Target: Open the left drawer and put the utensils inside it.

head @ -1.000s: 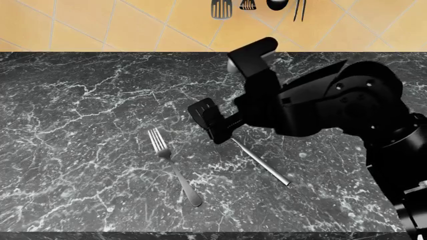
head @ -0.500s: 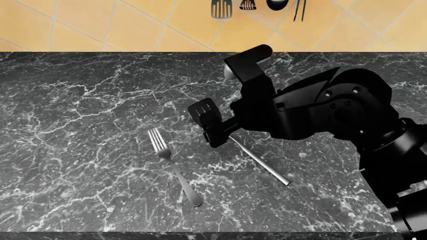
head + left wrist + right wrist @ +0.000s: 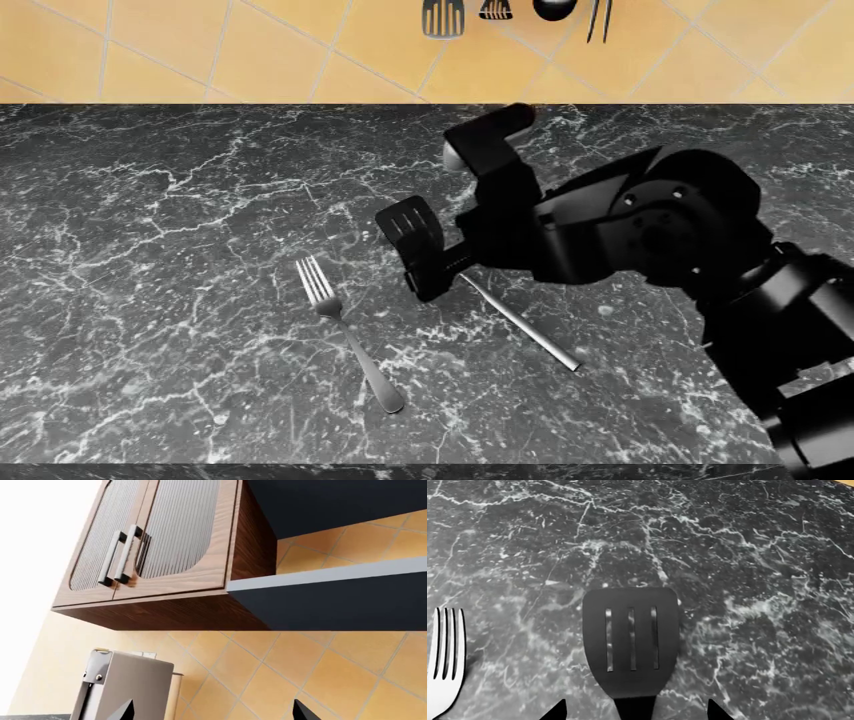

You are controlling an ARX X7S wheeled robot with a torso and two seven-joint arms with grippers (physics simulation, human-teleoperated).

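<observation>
Right arm over the black slotted spatula with a long thin silver handle [image 3: 430, 240], which lies flat on the dark white-veined marble surface [image 3: 160, 230]. Compared with the earlier head views, the black arm has swung leftward and lower, its bulky wrist joint now nearer the middle of the surface, while the spatula and the plain silver four-tined metal fork [image 3: 344, 330] lie where they lay before, just beside one another and not touching. In the right wrist view the spatula blade [image 3: 630, 640] sits centred between the two dark fingertips [image 3: 554, 711] of the right tool [image 3: 635, 712], which stand apart on either side of the handle's neck; the tool is released and grips nothing. The fork's tines [image 3: 447, 650] show at that view's edge.

Judgement: the shift reads as a final alignment before closing on the spatula's neck, so a pick-up appears to be the step in hand.

The left wrist view shows reddish-brown ribbed wall-cabinet doors with vertical bar handles [image 3: 123, 555], yellow tiles [image 3: 320, 670] and a grey metal appliance [image 3: 127, 685]. The left tool's fingertips [image 3: 127, 711] stand apart with nothing between them.

The left drawer appears in no view, so whether it is open cannot be told; both utensils rest outside it, on the surface.
</observation>
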